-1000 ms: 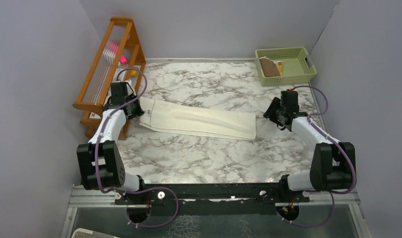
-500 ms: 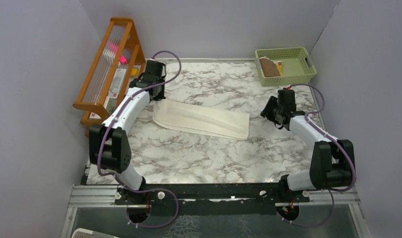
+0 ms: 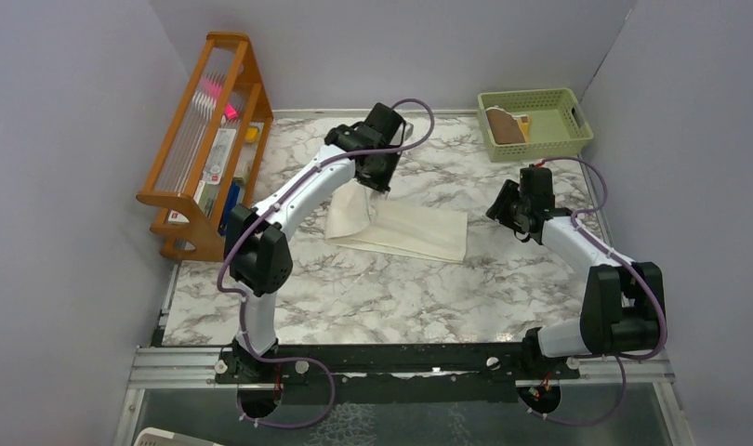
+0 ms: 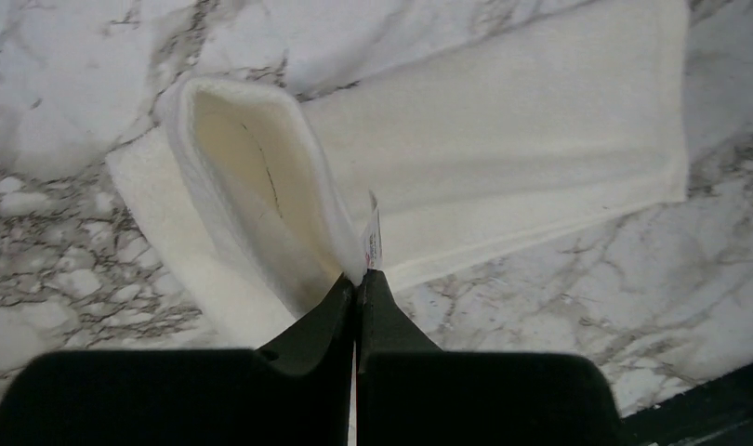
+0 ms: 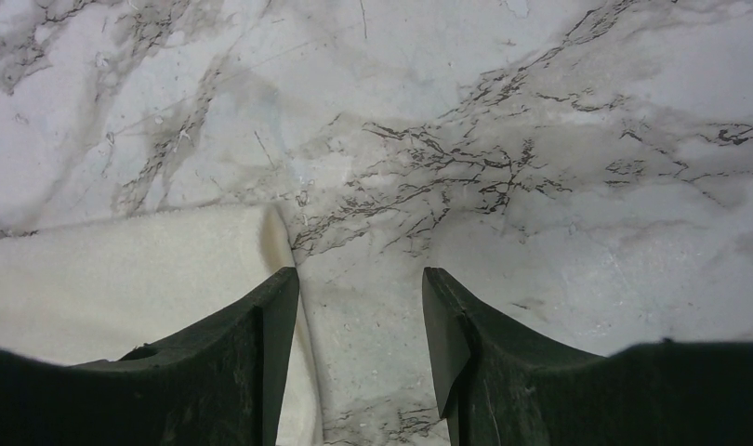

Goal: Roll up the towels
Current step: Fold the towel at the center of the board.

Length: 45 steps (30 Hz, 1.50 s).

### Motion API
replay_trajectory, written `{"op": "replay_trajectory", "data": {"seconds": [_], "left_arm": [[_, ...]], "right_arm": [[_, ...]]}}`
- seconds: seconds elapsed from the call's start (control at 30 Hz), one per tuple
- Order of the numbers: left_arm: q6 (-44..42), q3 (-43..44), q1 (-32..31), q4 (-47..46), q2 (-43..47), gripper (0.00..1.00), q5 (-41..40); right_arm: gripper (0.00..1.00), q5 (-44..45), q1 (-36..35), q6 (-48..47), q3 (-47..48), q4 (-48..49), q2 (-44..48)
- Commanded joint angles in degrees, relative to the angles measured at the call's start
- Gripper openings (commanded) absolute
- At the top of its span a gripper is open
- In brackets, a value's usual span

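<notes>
Upper left, a wooden rack (image 3: 205, 130) holds small items. The left claw (image 4: 356, 279) is clenched on the raised end of the cream towel (image 3: 415, 232), mid-frame on the counter (image 3: 354, 288). The right claw (image 5: 359, 279) hangs released at its right edge. Upper right, a green basket (image 3: 582, 121) holds the brown towel (image 3: 505, 125).

One overhead view, two wrist views.
The grey-veined white marble tabletop (image 3: 289, 279) is seen whole from above and behind; the wrist views are aimed down closely. The soft cream cloth towel (image 3: 419, 232) is shared by all three.
</notes>
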<state>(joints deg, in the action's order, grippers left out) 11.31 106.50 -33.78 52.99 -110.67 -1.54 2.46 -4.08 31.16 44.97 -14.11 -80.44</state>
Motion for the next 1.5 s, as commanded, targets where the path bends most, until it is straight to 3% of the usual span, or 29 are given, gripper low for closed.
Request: {"op": "replay_trajectory", "data": {"seconds": [0.0,0.27,0.5,0.83,1.0,1.47], "left_arm": [[1.8,5.97,-3.99,4.21,-2.41,0.0,8.15],[0.53,8.58,-8.32,5.04,-6.89,0.0,13.46],[2.4,11.58,-8.76,2.67,-10.79,0.0,13.74],[6.84,17.79,-8.76,1.39,-14.79,0.0,22.1],[9.43,14.91,-8.76,-2.76,-15.05,0.0,26.8],[14.48,9.98,-8.93,-12.79,-18.96,0.0,30.5]], "right_arm": [[0.53,-0.07,-0.31,-0.74,2.12,0.0,1.19],[0.53,-0.49,-0.28,-0.44,1.08,0.28,1.69],[0.53,-1.06,-0.25,-0.31,0.38,0.44,2.0],[0.53,-1.02,-0.26,0.13,-0.73,0.82,2.74],[0.53,-0.99,-0.25,0.22,-1.36,1.09,2.93],[0.53,-1.56,-0.29,0.44,-2.91,1.63,3.26]]}}
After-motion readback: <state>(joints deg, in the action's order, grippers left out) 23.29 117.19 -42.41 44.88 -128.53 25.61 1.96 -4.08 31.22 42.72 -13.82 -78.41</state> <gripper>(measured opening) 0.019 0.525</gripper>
